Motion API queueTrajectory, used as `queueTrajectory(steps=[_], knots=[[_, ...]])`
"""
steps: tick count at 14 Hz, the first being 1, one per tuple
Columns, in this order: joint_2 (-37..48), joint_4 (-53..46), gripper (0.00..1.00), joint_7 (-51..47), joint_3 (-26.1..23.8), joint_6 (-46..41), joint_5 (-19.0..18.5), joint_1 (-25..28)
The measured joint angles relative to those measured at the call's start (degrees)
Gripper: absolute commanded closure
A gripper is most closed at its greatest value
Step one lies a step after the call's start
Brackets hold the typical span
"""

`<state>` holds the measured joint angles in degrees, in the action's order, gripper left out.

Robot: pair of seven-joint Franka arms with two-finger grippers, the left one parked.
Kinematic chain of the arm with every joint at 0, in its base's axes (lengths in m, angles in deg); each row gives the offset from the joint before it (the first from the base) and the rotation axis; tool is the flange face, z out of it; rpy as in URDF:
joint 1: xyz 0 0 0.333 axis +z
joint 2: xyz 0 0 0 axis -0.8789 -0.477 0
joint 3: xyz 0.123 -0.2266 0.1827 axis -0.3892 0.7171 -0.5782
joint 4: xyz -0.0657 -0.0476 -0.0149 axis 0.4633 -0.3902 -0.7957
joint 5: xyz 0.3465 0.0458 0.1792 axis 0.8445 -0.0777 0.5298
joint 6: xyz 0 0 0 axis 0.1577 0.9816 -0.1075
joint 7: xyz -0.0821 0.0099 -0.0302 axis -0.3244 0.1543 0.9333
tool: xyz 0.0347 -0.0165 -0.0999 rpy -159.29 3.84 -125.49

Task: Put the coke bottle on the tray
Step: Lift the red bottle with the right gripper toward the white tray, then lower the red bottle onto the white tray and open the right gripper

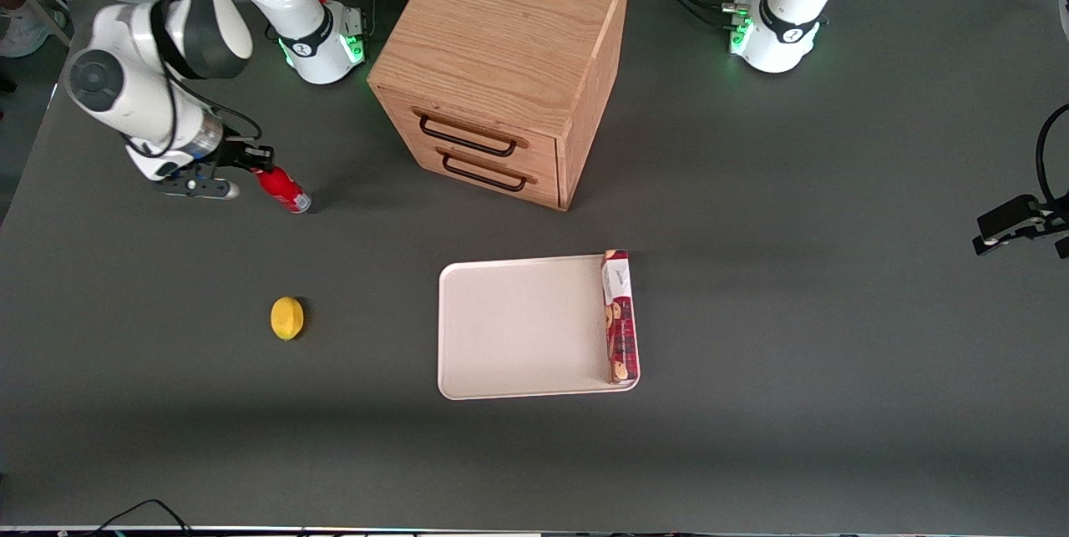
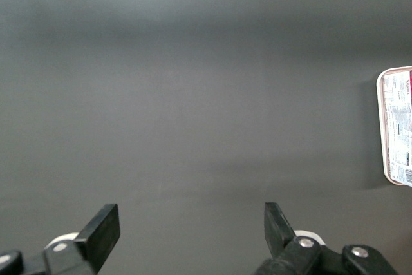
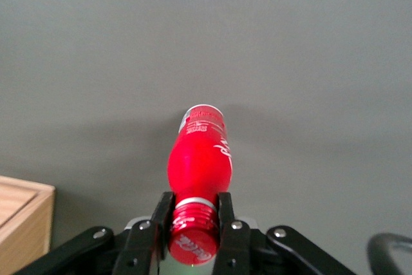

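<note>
The coke bottle (image 1: 282, 189) is small and red with a silvery base. It hangs tilted in my right gripper (image 1: 255, 163) near the working arm's end of the table, base pointing toward the table's middle. In the right wrist view the fingers (image 3: 226, 214) are shut on the bottle's (image 3: 200, 159) red cap and neck. The off-white tray (image 1: 518, 328) lies flat near the table's middle, nearer the front camera than the cabinet, well apart from the gripper. A strip of the tray (image 2: 380, 127) shows in the left wrist view.
A long red cookie box (image 1: 620, 316) lies on the tray along its edge toward the parked arm. A wooden drawer cabinet (image 1: 501, 61) stands farther from the camera than the tray. A yellow lemon (image 1: 287, 318) lies nearer the camera than the gripper.
</note>
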<state>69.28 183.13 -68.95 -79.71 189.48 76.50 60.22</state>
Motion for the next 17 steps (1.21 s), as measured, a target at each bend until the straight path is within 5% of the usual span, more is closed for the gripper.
queueTrajectory(steps=[5, 9, 13, 17], knots=[[-1.3, -29.6, 0.97, 6.4, 1.5, -26.1, 0.1, 0.0], [-12.7, -57.0, 0.97, 4.1, -1.8, -43.8, 2.3, 0.8], [-26.6, -71.8, 0.96, -12.8, -13.8, -45.6, 2.5, 2.7], [-37.9, -73.8, 0.94, -29.7, -21.2, -37.2, 0.5, 5.7]])
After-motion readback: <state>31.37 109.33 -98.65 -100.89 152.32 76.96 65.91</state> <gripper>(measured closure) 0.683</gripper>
